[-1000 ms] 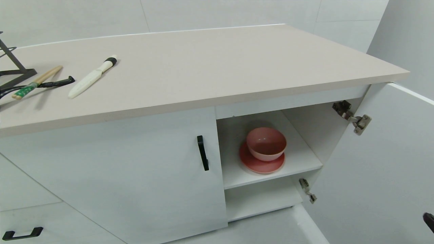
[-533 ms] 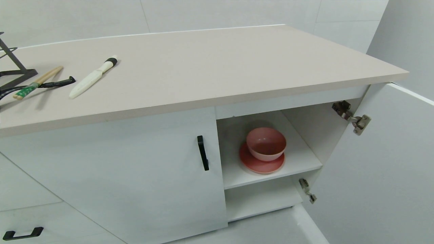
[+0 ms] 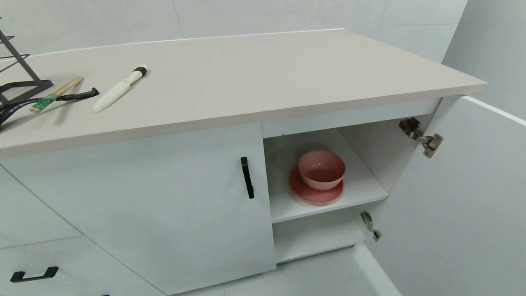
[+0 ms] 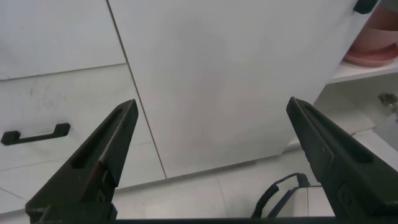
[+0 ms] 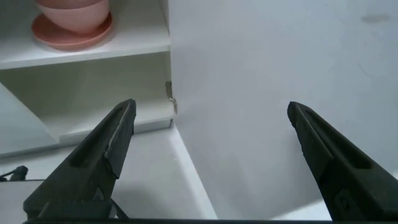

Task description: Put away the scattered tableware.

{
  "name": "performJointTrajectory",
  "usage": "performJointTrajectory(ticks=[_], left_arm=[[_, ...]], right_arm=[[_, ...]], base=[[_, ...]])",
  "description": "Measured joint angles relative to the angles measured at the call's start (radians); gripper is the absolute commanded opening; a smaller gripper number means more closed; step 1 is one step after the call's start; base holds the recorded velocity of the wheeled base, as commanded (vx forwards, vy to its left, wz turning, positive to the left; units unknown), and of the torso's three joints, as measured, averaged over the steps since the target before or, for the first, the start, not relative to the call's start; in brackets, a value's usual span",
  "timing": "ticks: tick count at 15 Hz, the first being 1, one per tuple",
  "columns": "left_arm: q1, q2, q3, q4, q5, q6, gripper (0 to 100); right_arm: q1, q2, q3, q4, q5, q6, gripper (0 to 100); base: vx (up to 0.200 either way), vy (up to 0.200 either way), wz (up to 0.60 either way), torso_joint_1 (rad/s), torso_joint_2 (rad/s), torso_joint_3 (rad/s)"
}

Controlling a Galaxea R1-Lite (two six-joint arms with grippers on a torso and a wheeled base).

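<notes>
A pink bowl sits on a red plate on the upper shelf of the open cabinet. The bowl and plate also show in the right wrist view, and the plate's edge in the left wrist view. My left gripper is open, low in front of the shut cabinet door. My right gripper is open with nothing in it, facing the inside of the open door. A cream knife, a wooden utensil and a black-handled utensil lie on the counter.
A black wire rack stands at the counter's far left. The right cabinet door is swung wide open. A black handle sits on the shut door, and a drawer handle lower left. The lower shelf is bare.
The whole head view has shifted slightly, so the camera moved. A dark gripper tip at the lower right edge one second ago has left the head view.
</notes>
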Motion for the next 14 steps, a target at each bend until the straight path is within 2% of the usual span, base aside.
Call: performJointTrajectory(ticks=[3,7,14], left_arm=[[0.0,0.0,0.0,0.001,0.0,0.0,100],[0.0,0.0,0.0,0.001,0.0,-0.004,100],[0.0,0.0,0.0,0.0,0.0,-0.006,100]], right_arm=[[0.03,-0.007,0.0,0.0,0.004,0.0,100],[0.065,-0.035,0.0,0.002,0.002,0.029,100],[0.067,-0.044,0.001,0.005,-0.026,0.109,100]], base=[[-0.2,0.0,0.0,0.004,0.0,0.002],[0.0,0.0,0.0,0.0,0.0,0.0],[0.0,0.0,0.0,0.0,0.0,0.0]])
